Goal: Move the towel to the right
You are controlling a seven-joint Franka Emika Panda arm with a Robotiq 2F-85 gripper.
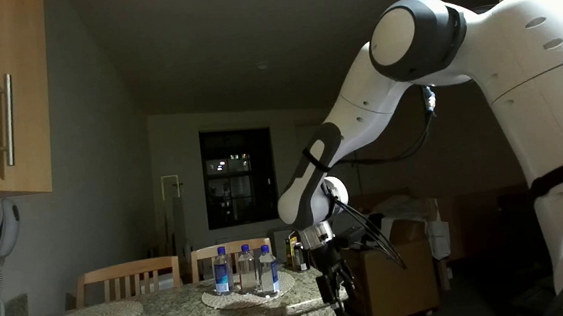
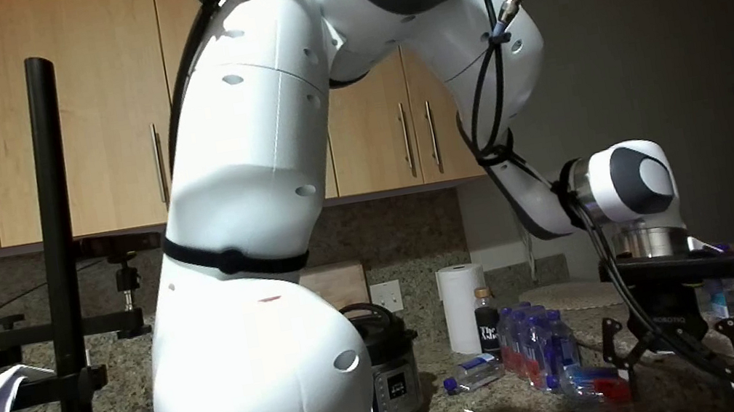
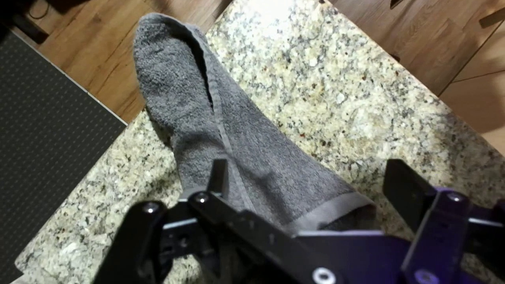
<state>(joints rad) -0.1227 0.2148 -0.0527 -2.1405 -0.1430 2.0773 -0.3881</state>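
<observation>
A grey towel (image 3: 260, 146) lies folded over on the speckled granite counter (image 3: 335, 79) in the wrist view. Its upper end hangs past the counter edge above the wooden floor. Its lower end, with a pale hem, runs under my gripper (image 3: 309, 173) and is partly hidden by it. The gripper is open and empty; one finger is over the towel and the other is over bare granite beside the hem. In both exterior views the gripper (image 1: 339, 297) points down by the counter; it also shows here (image 2: 680, 370). The towel is not visible in the exterior views.
Several water bottles (image 1: 247, 269) stand on a round woven mat (image 1: 212, 301) close to the gripper. More bottles (image 2: 530, 350), a paper roll (image 2: 467, 315) and a black cooker (image 2: 395, 386) stand along the counter. A brown box-like piece (image 1: 392, 286) stands beyond the gripper.
</observation>
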